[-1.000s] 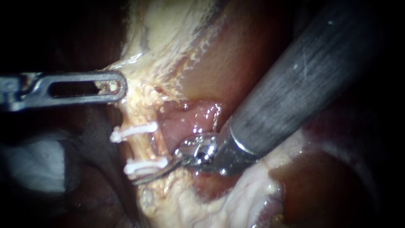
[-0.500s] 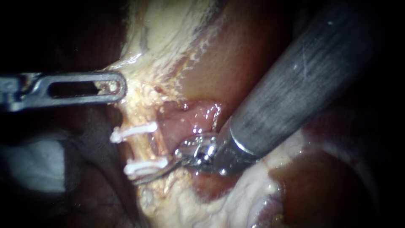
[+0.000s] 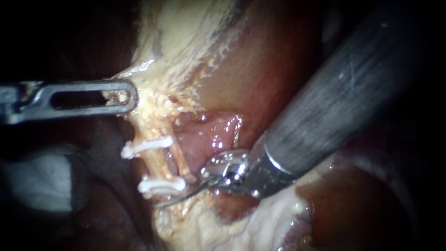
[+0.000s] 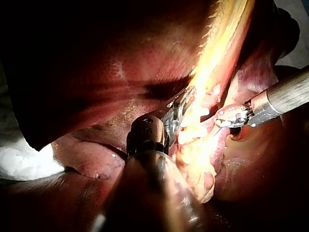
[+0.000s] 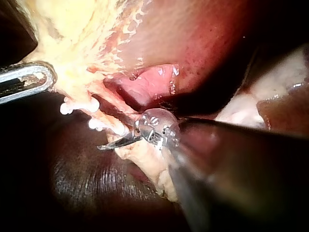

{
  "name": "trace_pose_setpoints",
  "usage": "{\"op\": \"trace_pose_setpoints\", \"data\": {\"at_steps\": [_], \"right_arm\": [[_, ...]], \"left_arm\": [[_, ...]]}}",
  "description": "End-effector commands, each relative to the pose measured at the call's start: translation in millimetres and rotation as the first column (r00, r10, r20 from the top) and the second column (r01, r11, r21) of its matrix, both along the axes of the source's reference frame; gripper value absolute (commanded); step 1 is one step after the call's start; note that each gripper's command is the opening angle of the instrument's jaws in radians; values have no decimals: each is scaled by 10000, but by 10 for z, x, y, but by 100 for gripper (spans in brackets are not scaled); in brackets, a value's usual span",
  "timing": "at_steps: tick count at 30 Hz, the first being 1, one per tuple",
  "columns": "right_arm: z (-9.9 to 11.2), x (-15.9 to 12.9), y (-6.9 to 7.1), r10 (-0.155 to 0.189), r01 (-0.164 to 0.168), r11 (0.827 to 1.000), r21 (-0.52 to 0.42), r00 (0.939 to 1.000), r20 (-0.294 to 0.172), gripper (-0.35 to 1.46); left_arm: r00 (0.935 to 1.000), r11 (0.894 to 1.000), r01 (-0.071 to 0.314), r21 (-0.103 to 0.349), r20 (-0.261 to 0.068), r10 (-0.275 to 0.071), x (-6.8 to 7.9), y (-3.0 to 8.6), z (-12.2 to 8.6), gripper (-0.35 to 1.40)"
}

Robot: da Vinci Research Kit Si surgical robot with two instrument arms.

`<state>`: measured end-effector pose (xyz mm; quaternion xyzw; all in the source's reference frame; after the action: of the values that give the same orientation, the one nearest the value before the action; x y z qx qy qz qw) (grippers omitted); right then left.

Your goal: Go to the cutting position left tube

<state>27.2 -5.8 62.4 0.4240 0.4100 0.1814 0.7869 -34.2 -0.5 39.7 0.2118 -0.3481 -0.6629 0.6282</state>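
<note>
Steel-grey and slotted, my left instrument (image 3: 124,96) reaches in from the left, its jaws closed flat on a fold of yellow tissue (image 3: 153,90) at the upper end of the left tube (image 3: 155,165). The tube runs down from that grip as a pale stalk, crossed by two white clips, the upper clip (image 3: 146,147) and the lower clip (image 3: 160,186), with a bare stretch between them. My right instrument (image 3: 173,198) slants in from the upper right on a thick dark shaft and ends in thin curved blades. They stand open, one in front of the tube and the other mostly hidden behind it. The blade tip sits just under the lower clip, at the tube's side — not in the gap between the clips. Glossy dark red liver (image 3: 253,65) fills the background behind both instruments. Seen from the right wrist camera, both clips lie just beside the blade tip.
</note>
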Motion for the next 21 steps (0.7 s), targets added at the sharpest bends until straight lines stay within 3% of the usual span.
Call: {"op": "trace_pose_setpoints", "data": {"at_steps": [1,8,16,21], "right_arm": [[-2,-2,1,1,-1,10000,4,10000,-12,141],[-23,-19,8,20,-20,10000,-84,10000,-46,143],[-59,-45,25,305,-309,9988,-380,9995,-104,143],[-69,-49,30,416,-420,9981,-450,9991,-103,143]], "left_arm": [[10000,10000,4,0,-5,-4,0,0,0,-35],[10000,10000,-1,1,-3,1,1,0,-1,-35],[10000,10000,6,2,-7,-6,1,-1,-2,-35],[10000,10000,8,4,-9,-8,1,-1,-3,-35]]}}
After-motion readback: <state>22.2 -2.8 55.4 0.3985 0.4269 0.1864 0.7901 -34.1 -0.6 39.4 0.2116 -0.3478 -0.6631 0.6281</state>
